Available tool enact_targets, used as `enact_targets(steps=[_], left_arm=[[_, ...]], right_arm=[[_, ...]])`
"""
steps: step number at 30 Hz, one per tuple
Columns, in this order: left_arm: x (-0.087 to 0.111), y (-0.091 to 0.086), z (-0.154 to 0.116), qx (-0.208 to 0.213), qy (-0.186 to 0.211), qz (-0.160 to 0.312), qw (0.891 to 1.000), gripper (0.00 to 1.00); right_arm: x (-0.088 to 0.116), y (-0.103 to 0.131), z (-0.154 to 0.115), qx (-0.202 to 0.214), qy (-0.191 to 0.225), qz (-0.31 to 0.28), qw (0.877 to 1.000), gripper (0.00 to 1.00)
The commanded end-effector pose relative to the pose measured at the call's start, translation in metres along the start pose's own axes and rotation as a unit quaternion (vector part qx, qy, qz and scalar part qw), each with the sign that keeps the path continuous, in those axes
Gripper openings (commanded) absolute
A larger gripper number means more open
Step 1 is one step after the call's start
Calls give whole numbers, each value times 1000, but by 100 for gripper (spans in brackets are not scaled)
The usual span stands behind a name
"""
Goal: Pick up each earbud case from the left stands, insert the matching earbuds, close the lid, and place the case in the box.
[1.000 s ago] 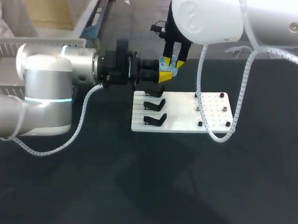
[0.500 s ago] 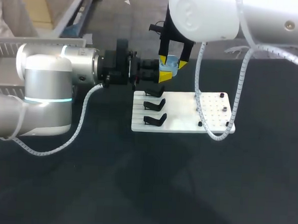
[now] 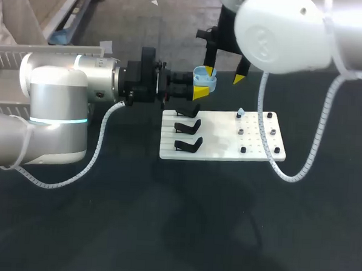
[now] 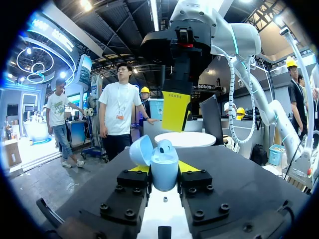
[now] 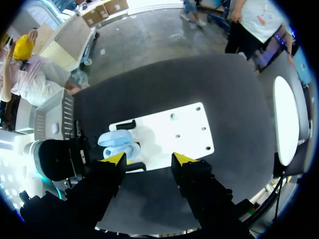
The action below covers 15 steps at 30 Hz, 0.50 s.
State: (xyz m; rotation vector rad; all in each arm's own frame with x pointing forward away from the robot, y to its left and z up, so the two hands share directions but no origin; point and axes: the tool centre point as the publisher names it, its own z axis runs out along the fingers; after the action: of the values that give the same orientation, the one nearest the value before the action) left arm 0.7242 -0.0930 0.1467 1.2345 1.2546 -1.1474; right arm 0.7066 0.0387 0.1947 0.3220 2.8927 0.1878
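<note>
Left wrist view: a pale-blue earbud case (image 4: pixel 164 173), lid swung open with an earbud (image 4: pixel 165 146) seated inside, is clamped aloft in the left gripper (image 4: pixel 163 168) — the right gripper (image 3: pixel 223 75), spread and empty, is poised close above, and a white board (image 3: pixel 220 140) with three black stands (image 3: pixel 187 127) lies nearby.

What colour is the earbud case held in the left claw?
Light blue; the earbud case shows best in the left wrist view.
</note>
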Motion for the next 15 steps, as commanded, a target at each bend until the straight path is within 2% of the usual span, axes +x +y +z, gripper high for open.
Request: enact_targets(steps=[1,3,6,7,11,15], left_arm=[[1,-1,0,-3,-3,2,1000,0],[1,-1,0,-3,-3,2,1000,0],[1,-1,0,-3,-3,2,1000,0],[1,-1,0,-3,-3,2,1000,0],[1,-1,0,-3,-3,2,1000,0],[1,-1,0,-3,-3,2,1000,0]], right_arm=[[8,-26,-3,-36,-72,4,997,66],[4,-32,2,-31,-78,14,996,63],[-2,-40,13,-31,-84,36,995,66],[-4,-43,16,-28,-85,40,995,60],[-16,-51,29,-28,-90,53,994,57],[-24,-56,37,-31,-94,59,993,58]])
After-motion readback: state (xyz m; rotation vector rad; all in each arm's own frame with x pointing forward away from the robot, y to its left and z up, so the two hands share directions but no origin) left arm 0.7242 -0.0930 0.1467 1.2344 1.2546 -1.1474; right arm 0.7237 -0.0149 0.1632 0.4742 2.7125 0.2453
